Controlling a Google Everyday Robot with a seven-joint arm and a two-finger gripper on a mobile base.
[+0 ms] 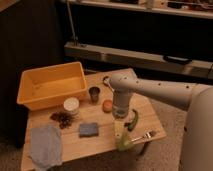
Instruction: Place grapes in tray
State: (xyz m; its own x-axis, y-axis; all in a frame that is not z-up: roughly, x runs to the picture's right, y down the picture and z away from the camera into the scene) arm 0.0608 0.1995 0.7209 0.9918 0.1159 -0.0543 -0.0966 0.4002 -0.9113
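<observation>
The grapes point(63, 118), a small dark lumpy bunch, lie on the wooden table point(100, 145) just in front of the white cup point(71, 105). The yellow-orange tray point(50, 87) stands at the table's back left and looks empty. My gripper point(122, 139) hangs from the white arm point(150, 90) over the front right part of the table. It is well to the right of the grapes and nothing shows in it.
A dark cup point(94, 93) and an orange round fruit point(107, 105) sit mid-table. A blue sponge point(88, 129) and a blue-grey cloth point(45, 145) lie in front. A green curved item point(133, 120) and a fork point(145, 135) lie beside the gripper.
</observation>
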